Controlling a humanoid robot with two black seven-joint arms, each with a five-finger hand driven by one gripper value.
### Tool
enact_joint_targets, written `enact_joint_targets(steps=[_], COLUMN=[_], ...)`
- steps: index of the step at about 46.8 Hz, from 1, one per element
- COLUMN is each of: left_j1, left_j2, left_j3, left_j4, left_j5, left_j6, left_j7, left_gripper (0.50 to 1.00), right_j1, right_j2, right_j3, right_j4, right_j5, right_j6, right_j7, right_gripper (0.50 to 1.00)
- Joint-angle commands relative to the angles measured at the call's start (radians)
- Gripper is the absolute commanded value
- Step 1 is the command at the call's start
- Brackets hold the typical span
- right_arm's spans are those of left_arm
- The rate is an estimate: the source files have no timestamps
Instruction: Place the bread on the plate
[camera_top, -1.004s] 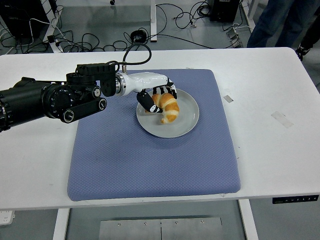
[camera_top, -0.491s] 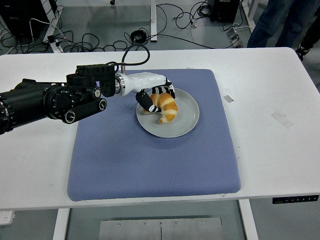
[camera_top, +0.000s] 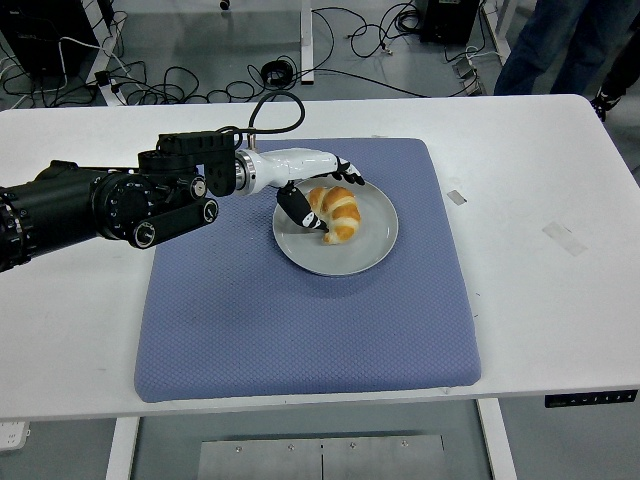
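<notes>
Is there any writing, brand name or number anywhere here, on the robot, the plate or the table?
None can be read.
A dark strip on the table's front edge bears pale marks, too small to read.
The left hand, croissant, plate, blue mat and the table's tape patches show no print.
</notes>
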Motion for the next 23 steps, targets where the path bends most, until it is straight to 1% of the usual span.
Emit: enact_joint_targets(steps=[1, 2, 4, 8, 13, 18, 23], left_j1=[-0.004, -0.004, -0.007, -0.011, -0.046, -0.079, -0.123], left_j2=[0.000, 0.000, 0.000, 0.005, 0.015, 0.028, 0.063], left_j3=[-0.003, -0.003, -0.004, -0.007, -0.017, -0.023, -0.044], left_j4=[0.000, 0.000, -0.003, -0.009, -0.011, -0.009, -0.009], left_j5=[-0.001, -0.001, -0.003, -0.024, -0.070, -0.100, -0.130], left_j6=[-0.002, -0.004, -0.008, -0.025, -0.054, -0.053, -0.058], left_j7=[0.000, 0.000, 0.000, 0.000, 0.000, -0.003, -0.008], left_gripper=[0.870, 0.881, 0.919, 0.958, 0.972, 0.972, 0.972], right_j1=[0.000, 0.000, 0.000, 0.000, 0.000, 0.000, 0.000], right_j2=[0.000, 0.000, 0.000, 0.000, 0.000, 0.000, 0.000], right_j3=[-0.001, -0.001, -0.001, -0.001, -0.001, -0.001, -0.001], right_j4=[0.000, 0.000, 0.000, 0.000, 0.000, 0.000, 0.000], right_j5=[0.001, 0.001, 0.001, 0.001, 0.001, 0.001, 0.001], right_j6=[0.000, 0.000, 0.000, 0.000, 0.000, 0.001, 0.000], right_j7=[0.000, 0.000, 0.000, 0.000, 0.000, 0.000, 0.000], right_gripper=[1.000, 1.000, 1.000, 1.000, 1.000, 1.000, 1.000])
